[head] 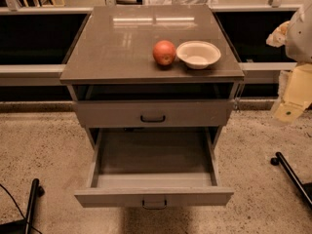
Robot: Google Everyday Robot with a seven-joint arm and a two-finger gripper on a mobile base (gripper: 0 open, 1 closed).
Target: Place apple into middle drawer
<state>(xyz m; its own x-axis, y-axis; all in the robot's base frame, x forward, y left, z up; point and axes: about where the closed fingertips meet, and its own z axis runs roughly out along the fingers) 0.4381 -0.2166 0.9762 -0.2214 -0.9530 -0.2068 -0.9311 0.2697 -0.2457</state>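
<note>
The apple (164, 52), red-orange and round, sits on the grey cabinet top (122, 48), right of centre. It is next to a cream-white bowl. The middle drawer (154, 197) is pulled far out toward me and its grey inside shows nothing in it. Its small dark handle is at the front centre. The uppermost drawer front (152, 113) above it stands only slightly out. My gripper (288, 112) is at the right edge of the view, cream-coloured, beside the cabinet and higher than its top. It is well right of the apple and apart from it, and nothing shows in it.
The shallow bowl (198, 54) stands just right of the apple, near the top's front right corner. A black wheeled leg (287, 172) lies on the speckled floor at the right. A black post (33, 199) and a cable are at the lower left. Railings run behind the cabinet.
</note>
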